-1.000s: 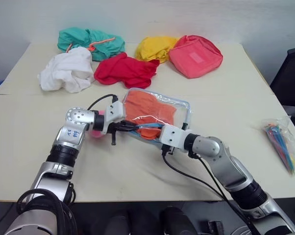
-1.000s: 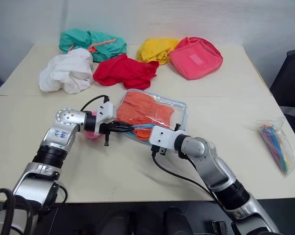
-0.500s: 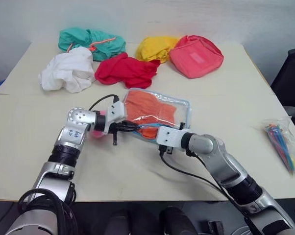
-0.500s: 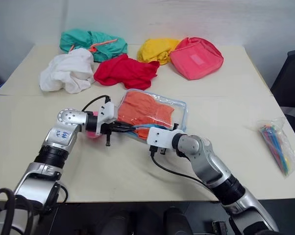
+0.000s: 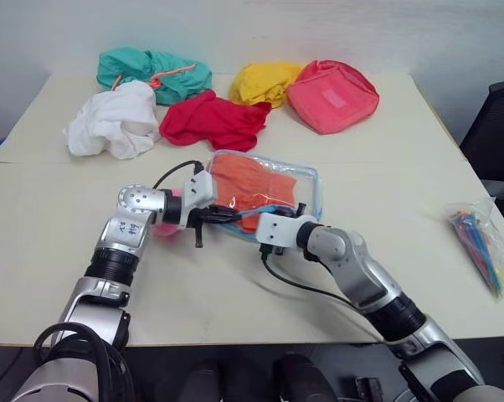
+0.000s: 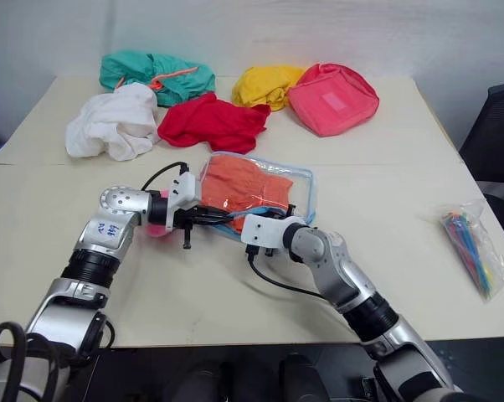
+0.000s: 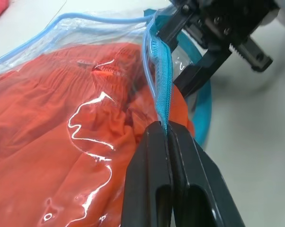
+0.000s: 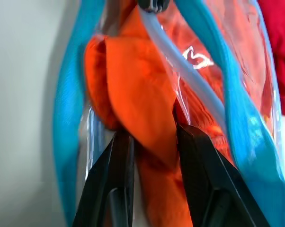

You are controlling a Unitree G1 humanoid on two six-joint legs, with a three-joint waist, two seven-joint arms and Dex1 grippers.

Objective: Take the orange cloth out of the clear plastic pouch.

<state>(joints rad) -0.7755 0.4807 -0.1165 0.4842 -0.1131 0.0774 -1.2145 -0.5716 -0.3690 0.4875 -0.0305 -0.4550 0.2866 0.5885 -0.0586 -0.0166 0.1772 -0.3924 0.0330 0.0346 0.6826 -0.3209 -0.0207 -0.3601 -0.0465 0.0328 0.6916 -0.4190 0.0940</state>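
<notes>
A: Where is the clear plastic pouch point(image 5: 269, 194) right now?

B: It lies near the middle of the table point(image 5: 386, 159), in front of the row of bundled fabrics. The orange cloth point(image 5: 250, 189) is mostly inside it, pressed against the see-through wall.

A: And the left claw point(image 7: 167, 137)?

B: Its two black fingers are pinched tight on the pouch's light blue zipper trim point(image 7: 159, 71), lifting that edge at the open mouth. The left wrist view shows the trim running straight down into the closed fingers.

A: What about the right claw point(image 8: 152, 142)?

B: It sits at the pouch mouth, just beside the left one, with its fingers partway apart. A fold of the orange cloth sticks out of the opening and lies between them; the fingers are not closed on that fold, so it is not yet gripping the cloth.

A: What else is on the table?

B: At the far side, a teal cloth point(image 5: 151, 71), a white cloth point(image 5: 114, 121), the red cloth point(image 5: 214, 119), the yellow cloth point(image 5: 264, 82) and the coral-pink fabric pouch point(image 5: 331, 96). Toward the right edge, well apart from the rest, lies a small clear bag of coloured sticks point(image 5: 484, 243). A black chair point(image 5: 499, 134) stands beyond that edge.
</notes>
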